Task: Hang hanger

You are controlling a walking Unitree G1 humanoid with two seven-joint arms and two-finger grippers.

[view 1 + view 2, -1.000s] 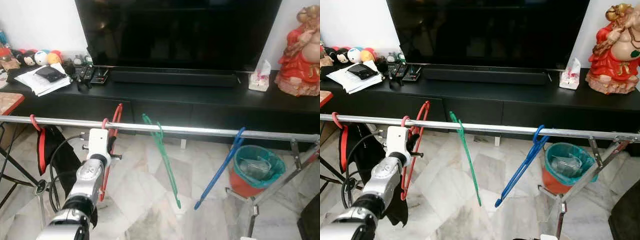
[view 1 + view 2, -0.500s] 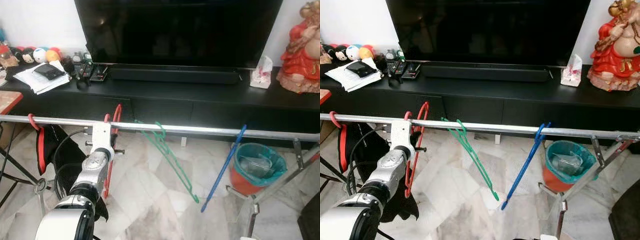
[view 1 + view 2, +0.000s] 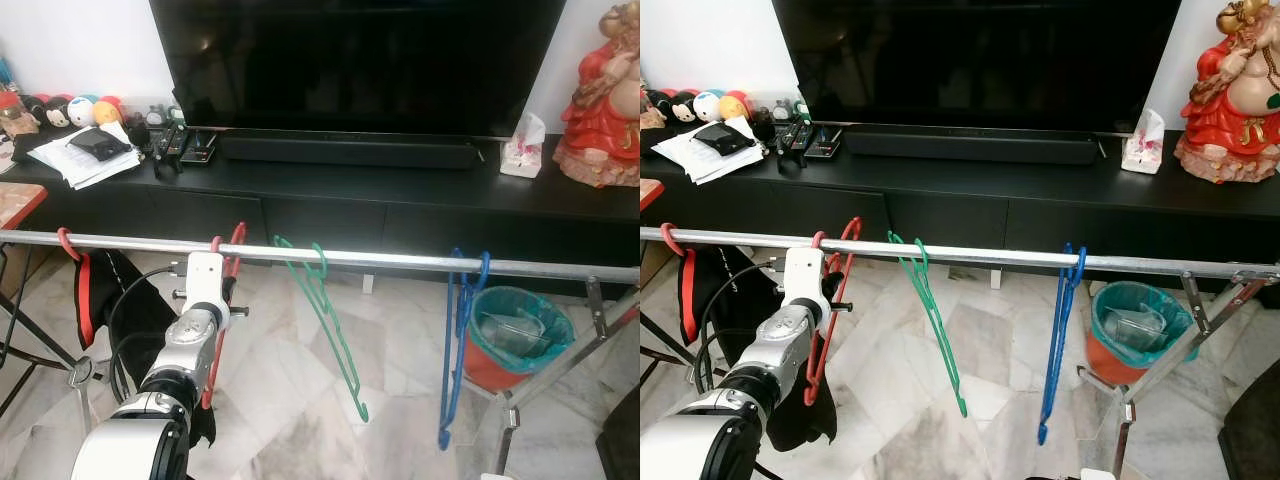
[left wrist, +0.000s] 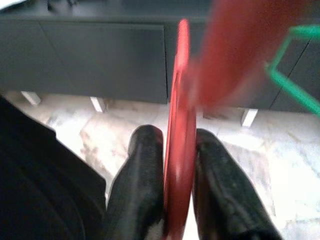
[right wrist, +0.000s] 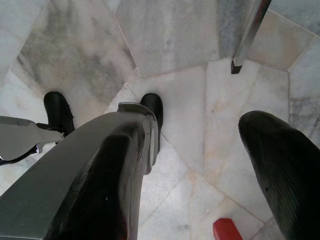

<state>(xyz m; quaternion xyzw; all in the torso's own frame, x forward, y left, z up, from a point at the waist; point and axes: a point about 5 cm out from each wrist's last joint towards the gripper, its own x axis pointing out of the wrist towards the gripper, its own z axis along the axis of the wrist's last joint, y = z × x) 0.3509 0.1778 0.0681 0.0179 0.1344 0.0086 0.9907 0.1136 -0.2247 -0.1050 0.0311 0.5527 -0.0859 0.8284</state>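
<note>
A red hanger [image 3: 228, 268] hangs by its hook on the silver rail [image 3: 400, 260]. My left gripper [image 3: 222, 292] is raised just below the rail and is shut on the hanger's body. In the left wrist view the two black fingers [image 4: 142, 170] pinch the red hanger [image 4: 180, 130] between them. A green hanger [image 3: 325, 320] and a blue hanger [image 3: 458, 345] hang further right on the same rail. My right gripper [image 5: 200, 165] hangs low over the marble floor, fingers wide apart and holding nothing.
A black garment [image 3: 125, 300] on a red hook [image 3: 68, 243] hangs at the rail's left end. Behind stands a black TV console [image 3: 350, 195] with a TV, papers and a red statue [image 3: 600, 110]. An orange bin [image 3: 510, 345] and the rack's leg [image 3: 545, 385] are at right.
The green hanger has swung back down to the left. The blue hanger has swung and turned so it now hangs straight down. My left gripper stays on the red hanger.
</note>
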